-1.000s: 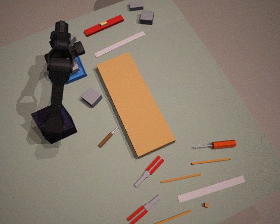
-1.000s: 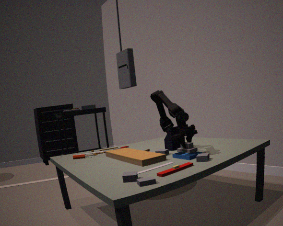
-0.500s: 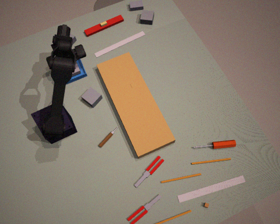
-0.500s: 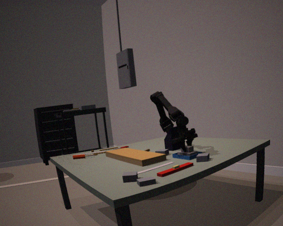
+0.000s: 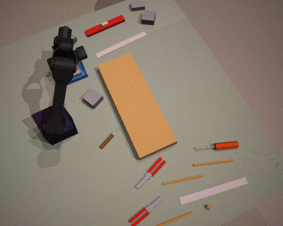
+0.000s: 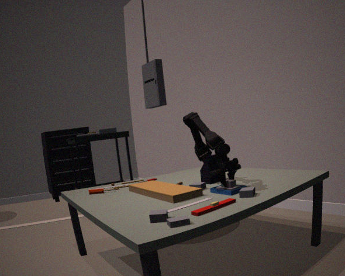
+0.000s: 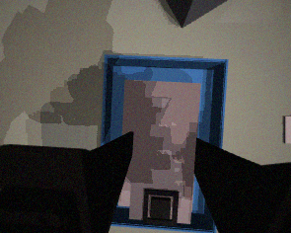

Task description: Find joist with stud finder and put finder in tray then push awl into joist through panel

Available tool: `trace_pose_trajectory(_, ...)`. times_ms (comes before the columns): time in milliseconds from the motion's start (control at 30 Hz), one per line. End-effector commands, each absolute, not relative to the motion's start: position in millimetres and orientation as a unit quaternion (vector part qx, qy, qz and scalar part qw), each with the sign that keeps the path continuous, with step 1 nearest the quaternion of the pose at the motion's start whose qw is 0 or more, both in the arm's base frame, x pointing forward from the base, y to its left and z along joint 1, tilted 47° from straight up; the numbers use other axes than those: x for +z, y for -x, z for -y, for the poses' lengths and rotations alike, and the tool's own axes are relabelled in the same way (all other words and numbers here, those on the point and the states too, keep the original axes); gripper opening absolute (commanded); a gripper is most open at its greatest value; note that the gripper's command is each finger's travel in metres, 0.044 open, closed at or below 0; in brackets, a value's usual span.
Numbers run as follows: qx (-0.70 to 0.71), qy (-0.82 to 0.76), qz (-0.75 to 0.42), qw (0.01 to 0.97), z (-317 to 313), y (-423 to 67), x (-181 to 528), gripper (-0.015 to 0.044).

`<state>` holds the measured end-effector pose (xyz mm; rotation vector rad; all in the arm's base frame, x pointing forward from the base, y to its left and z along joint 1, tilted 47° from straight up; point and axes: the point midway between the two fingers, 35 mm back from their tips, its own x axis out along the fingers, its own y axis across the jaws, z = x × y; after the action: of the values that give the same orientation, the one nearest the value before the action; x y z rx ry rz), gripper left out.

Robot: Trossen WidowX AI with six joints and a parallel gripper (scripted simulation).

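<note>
The grey stud finder (image 7: 163, 109) (image 6: 230, 183) lies flat in the blue tray (image 7: 217, 99) (image 5: 83, 73) (image 6: 221, 190), its small square window toward me in the wrist view. My gripper (image 7: 160, 138) (image 6: 230, 178) is low over the tray with a finger on each side of the stud finder; the fingers are open and stand slightly off its sides. The awl (image 5: 109, 138), with a brown handle and thin metal tip, lies on the table left of the orange floor panel (image 5: 136, 104) (image 6: 164, 189), between the panel and the arm's base. The panel shows a faint short mark near its upper middle.
A grey cube (image 5: 92, 97) sits between the tray and the panel. A red level (image 5: 104, 25), a white strip (image 5: 121, 44) and two grey blocks lie beyond the panel. An orange screwdriver (image 5: 225, 145), red pliers (image 5: 149, 171), pencils and another white strip lie at the near right.
</note>
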<state>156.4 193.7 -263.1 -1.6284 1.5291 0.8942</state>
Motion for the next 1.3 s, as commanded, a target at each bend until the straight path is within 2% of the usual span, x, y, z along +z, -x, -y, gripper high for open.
trace_pose_trajectory(0,0.347,0.631,-0.593,0.36,-194,-156,-263,0.0315)
trace_pose_trajectory(167,0.348,0.631,-0.593,0.36,-223,-156,-239,0.044)
trace_pose_trajectory(367,0.349,0.63,-0.593,0.36,-264,-150,-196,0.044)
trace_pose_trajectory(433,0.328,0.618,-0.603,0.383,-249,-159,-201,0.044)
trace_pose_trajectory(533,0.234,0.546,-0.641,0.487,-237,-192,-164,0.044)
trace_pose_trajectory(700,0.049,0.382,-0.668,0.636,-197,-240,-100,0.044)
trace_pose_trajectory(833,-0.105,0.227,-0.651,0.717,-152,-264,-53,0.044)
trace_pose_trajectory(1067,-0.331,-0.031,-0.552,0.765,-72,-275,8,0.044)
trace_pose_trajectory(1267,-0.495,-0.251,-0.398,0.73,-2,-259,48,0.044)
